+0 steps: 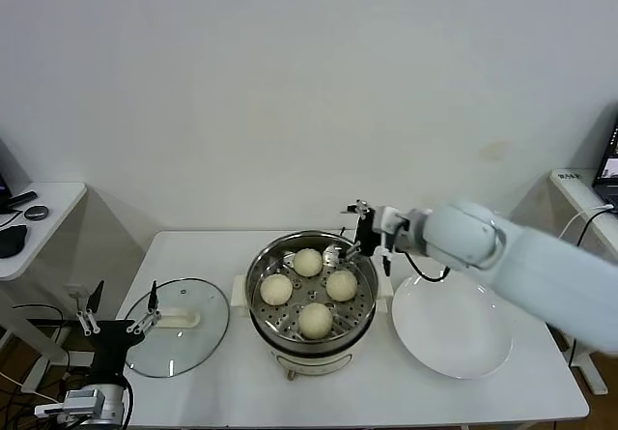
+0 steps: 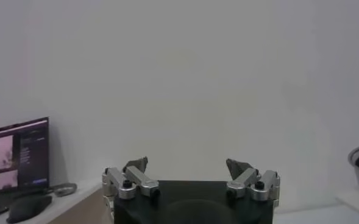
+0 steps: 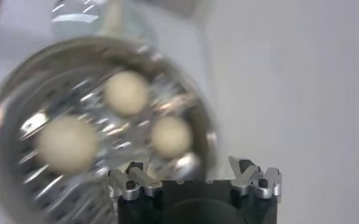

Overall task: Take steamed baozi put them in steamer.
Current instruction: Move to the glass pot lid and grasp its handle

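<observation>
My right hand (image 1: 359, 242) hangs spread and empty just above the far right rim of the round shiny stainless-steel steamer (image 1: 266, 266), with nothing between its fingers. In my right wrist view the two fingertips stand wide apart over the pot's edge, holding nothing.

Down inside the steamer, on its perforated tray, sit all four small round creamy-white steamed baozi (image 1: 308, 262): one at the far side, one to the left, one to the right just below my right hand, and one (image 1: 316, 320) at the near side. None of them touches another, as far as I can tell.

Just right of the steamer lies the flat white round plate (image 1: 454, 329), with no bun on it. Just left of the steamer lies the round glass lid with its white handle (image 1: 179, 322), flat on the white desk (image 1: 386, 396). My left hand (image 1: 117, 311) waits well left of the steamer, by the lid's near-left edge, its fingers spread and holding nothing.

I judge the loading step finished, since every bun rests in the pot and the plate is bare. What is left for me is to lift my right hand straight up and back toward the plate side without clipping the steamer's rim or nudging the bun beneath it.
</observation>
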Action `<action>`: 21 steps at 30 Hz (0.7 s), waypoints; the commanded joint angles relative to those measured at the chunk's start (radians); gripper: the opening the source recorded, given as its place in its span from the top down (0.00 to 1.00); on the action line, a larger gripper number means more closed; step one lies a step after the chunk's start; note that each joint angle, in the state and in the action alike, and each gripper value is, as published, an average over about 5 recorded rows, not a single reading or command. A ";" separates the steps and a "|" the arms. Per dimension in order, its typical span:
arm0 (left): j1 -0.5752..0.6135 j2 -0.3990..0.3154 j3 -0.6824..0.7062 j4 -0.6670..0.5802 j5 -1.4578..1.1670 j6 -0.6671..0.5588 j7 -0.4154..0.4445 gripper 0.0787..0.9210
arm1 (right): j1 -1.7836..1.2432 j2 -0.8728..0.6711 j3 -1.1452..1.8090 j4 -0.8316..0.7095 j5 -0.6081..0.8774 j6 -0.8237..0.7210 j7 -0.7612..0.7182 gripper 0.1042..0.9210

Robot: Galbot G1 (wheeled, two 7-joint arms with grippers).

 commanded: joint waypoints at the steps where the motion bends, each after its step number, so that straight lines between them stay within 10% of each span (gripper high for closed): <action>1: 0.000 -0.009 0.013 -0.010 -0.005 -0.016 -0.012 0.12 | -1.015 0.135 0.831 0.006 -0.258 0.503 0.250 0.12; 9: 0.013 -0.022 0.047 -0.029 0.083 -0.029 -0.023 0.12 | -1.293 0.516 1.203 -0.028 -0.447 0.813 0.147 0.12; 21: 0.049 0.036 -0.043 0.123 0.931 -0.070 -0.142 0.12 | -1.505 0.743 1.470 0.101 -0.252 0.759 0.117 0.12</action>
